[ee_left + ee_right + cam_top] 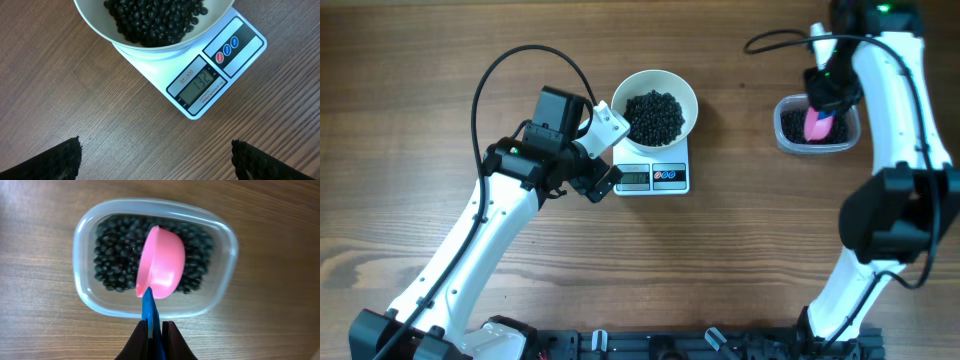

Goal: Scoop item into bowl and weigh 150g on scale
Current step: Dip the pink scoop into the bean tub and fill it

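The left arm and right arm are smooth white links joined by bulky black joint housings. A thin black cable loops above the left arm. The left end effector has black, finely ribbed fingers. A small green light shows on the right arm.

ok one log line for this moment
left gripper: open, near scale | right gripper: shut on scoop, at tub of beans | bowl: holds beans, on scale | display: 132
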Controlling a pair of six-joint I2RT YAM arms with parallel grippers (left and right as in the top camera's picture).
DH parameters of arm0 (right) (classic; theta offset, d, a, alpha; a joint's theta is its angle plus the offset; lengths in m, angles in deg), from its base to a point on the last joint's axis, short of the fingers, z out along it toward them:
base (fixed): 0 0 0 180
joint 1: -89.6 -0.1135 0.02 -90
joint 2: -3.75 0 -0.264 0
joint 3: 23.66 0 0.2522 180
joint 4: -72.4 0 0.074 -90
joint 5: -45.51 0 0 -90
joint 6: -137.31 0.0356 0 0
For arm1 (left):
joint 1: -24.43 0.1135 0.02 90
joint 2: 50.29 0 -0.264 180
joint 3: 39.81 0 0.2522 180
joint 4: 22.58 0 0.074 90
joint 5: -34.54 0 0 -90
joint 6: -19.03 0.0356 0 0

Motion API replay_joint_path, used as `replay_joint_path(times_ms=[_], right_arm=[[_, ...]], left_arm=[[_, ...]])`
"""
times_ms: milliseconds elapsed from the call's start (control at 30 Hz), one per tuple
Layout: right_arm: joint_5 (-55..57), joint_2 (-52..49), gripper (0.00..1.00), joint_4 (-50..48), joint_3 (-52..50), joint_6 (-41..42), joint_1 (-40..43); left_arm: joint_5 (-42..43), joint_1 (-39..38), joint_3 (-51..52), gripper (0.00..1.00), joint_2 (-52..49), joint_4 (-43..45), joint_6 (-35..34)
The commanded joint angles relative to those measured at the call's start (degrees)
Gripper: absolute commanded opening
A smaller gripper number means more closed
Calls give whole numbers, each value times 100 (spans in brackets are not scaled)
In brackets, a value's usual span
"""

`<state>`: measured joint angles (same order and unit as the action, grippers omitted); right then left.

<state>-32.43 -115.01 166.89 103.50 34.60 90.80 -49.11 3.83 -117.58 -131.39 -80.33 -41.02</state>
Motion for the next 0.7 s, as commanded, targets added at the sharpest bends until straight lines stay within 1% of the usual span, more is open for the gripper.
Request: replay_joint_path(times_ms=[0,133,300,433,567,667], right_arm=[[50,-284,4,33,44,-256,-166],[-656,-328,4,-118,48,-378,-186],[-1060,-328,4,-247,55,-385,-83],[-1528,-323,4,-236,55,-553,164],[-1731,-321,4,-243,55,-730,420],[-1998,-319,4,-236,55,-1014,632]], left_arm=[[90,26,22,100,48,-2,114],[90,26,20,100,48,-2,114],[90,26,20,100,48,-2,114],[90,26,22,100,48,-2,114],[90,26,20,100,48,-2,114],[90,26,22,100,48,-2,114]])
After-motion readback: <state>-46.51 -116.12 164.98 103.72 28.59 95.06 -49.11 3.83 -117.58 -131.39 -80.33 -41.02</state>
